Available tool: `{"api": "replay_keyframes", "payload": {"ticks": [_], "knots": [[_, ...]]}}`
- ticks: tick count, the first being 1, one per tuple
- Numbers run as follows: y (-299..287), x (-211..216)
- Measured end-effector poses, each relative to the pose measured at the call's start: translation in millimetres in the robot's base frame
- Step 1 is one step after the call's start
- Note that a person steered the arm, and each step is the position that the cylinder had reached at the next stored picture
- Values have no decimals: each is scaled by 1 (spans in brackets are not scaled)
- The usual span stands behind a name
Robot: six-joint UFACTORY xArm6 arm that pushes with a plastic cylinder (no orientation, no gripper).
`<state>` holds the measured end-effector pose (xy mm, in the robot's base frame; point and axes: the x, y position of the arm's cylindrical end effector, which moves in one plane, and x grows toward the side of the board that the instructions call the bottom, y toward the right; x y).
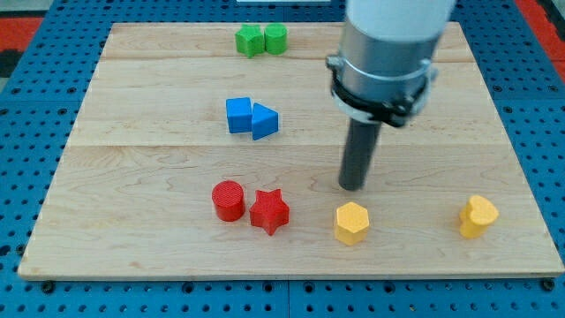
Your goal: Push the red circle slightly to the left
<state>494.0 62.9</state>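
Observation:
The red circle [229, 200] stands on the wooden board [159, 168] at the lower middle, close to the red star [269, 212] on its right. My tip [352, 185] rests on the board well to the right of both red blocks and just above the yellow hexagon [351, 223]. The rod hangs from the grey arm body at the view's top right.
A blue cube [238, 116] and a blue triangle [264, 121] sit together at the board's middle. Two green blocks [262, 40] sit at the top edge. A yellow block [478, 216] lies at the lower right.

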Motion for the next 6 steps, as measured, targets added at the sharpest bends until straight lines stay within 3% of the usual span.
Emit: {"api": "replay_keyframes", "payload": {"ticks": [1, 3, 6], "knots": [[-64, 5], [-121, 27], [-140, 20]]}}
